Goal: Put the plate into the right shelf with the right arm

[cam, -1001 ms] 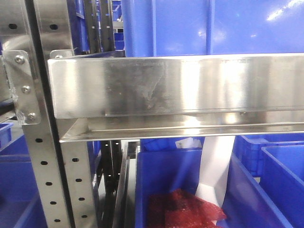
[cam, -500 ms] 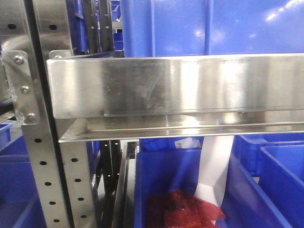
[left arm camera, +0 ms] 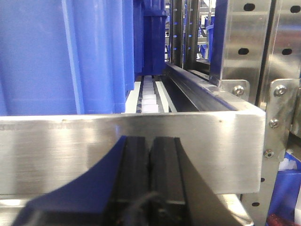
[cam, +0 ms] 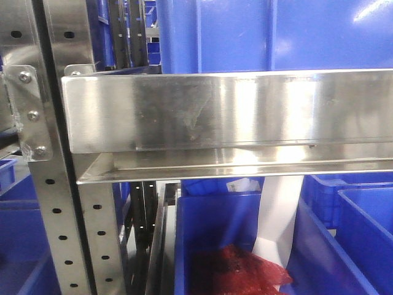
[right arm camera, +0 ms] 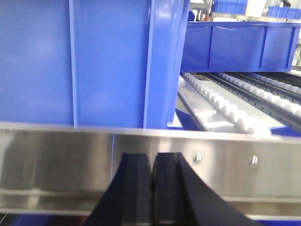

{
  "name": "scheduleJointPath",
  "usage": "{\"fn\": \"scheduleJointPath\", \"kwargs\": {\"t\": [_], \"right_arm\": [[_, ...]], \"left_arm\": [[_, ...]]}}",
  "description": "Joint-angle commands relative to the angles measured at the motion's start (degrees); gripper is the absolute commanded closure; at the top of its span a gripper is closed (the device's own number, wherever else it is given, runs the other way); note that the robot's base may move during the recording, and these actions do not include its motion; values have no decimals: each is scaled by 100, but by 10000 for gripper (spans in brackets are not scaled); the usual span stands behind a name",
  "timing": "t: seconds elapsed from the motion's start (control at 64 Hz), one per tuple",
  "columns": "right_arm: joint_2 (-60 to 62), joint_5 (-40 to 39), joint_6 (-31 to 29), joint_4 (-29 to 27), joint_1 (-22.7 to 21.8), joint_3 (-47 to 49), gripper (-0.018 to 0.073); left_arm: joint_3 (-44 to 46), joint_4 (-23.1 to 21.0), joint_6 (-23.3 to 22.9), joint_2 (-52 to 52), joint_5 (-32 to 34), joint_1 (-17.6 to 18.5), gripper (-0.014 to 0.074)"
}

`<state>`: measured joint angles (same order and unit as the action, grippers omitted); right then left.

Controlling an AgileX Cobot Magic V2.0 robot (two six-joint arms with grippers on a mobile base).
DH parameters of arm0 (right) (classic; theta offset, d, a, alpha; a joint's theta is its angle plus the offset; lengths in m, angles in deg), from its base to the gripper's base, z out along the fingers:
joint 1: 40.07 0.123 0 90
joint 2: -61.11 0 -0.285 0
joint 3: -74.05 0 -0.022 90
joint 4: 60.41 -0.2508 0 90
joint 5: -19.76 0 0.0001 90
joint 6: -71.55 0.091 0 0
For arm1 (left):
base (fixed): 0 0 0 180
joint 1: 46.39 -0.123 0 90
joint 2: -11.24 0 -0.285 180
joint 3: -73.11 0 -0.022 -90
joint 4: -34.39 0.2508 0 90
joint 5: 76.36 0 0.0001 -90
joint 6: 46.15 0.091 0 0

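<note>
Shiny silver steel beam [cam: 227, 110] with a hole-dotted upright [cam: 58, 233], deep blue bins [cam: 270, 34], crinkled red bag [cam: 236, 270], black gripper fingers [right arm camera: 137, 188].

You see only storage around you. Blue plastic bins [cam: 245, 37] fill the level above, and more blue bins [cam: 362, 227] stand below. One lower bin [cam: 215, 233] holds a red net bag [cam: 236, 270] and a white sheet [cam: 279, 215]. Roller tracks [right arm camera: 225, 103] run deeper inside. Bright light reflects on the metal.
</note>
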<state>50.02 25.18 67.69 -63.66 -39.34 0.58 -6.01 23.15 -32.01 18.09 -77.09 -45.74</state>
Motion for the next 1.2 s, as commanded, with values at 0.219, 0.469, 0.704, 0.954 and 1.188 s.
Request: {"fn": "scheduleJointPath", "kwargs": {"t": [0.219,0.469,0.704,0.954,1.188], "right_arm": [[463,-613,-54,-29,-35,-497,510],[463,-580,-54,-29,-35,-497,510],[463,-580,-54,-29,-35,-497,510],[463,-580,-54,-29,-35,-497,510],[463,-580,-54,-29,-35,-497,510]], "left_arm": [[-43,-12,-14,-53,488,-8,643],[-43,-12,-14,-53,488,-8,643],[-43,-12,-14,-53,488,-8,643],[-43,-12,-14,-53,488,-8,643],[-43,-12,-14,-53,488,-8,643]]}}
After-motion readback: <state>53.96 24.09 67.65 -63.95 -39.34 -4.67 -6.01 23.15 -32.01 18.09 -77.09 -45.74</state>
